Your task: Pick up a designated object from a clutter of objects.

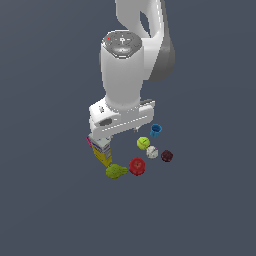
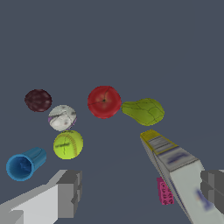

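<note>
We see the tool (image 2: 140, 192) spread wide above the carton (image 2: 177, 168), holding nothing; the olive pear-like object (image 2: 144, 111) lies just beside the red fruit (image 2: 104, 102).

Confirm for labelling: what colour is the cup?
Blue cup, clearest in the wrist view.

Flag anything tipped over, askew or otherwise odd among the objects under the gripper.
Only the small blue cup stands out: it lies on its side, its open mouth facing sideways. The white-and-yellow carton lies flat. The fruit and balls look ordinary, with nothing spilled.
</note>
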`<action>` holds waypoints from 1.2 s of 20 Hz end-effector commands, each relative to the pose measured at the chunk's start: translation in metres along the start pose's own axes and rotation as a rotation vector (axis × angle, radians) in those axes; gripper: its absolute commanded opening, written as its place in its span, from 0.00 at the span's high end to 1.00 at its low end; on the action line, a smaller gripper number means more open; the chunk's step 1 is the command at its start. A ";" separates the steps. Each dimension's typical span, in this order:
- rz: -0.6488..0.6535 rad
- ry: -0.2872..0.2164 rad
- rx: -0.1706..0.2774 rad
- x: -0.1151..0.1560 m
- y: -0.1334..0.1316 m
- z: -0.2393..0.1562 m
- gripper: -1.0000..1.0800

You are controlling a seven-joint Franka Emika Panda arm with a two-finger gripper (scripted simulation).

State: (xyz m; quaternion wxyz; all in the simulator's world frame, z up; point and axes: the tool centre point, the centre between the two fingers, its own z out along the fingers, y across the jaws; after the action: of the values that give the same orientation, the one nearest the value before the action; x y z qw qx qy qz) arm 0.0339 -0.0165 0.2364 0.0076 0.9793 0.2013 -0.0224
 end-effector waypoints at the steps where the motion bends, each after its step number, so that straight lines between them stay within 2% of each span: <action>1: -0.064 0.002 -0.002 0.004 0.004 0.008 0.04; 24: -0.642 0.025 -0.011 0.037 0.039 0.092 0.04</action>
State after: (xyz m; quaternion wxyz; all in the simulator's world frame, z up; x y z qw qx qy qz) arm 0.0776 -0.0385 0.1490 0.0035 0.8755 0.4830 -0.0118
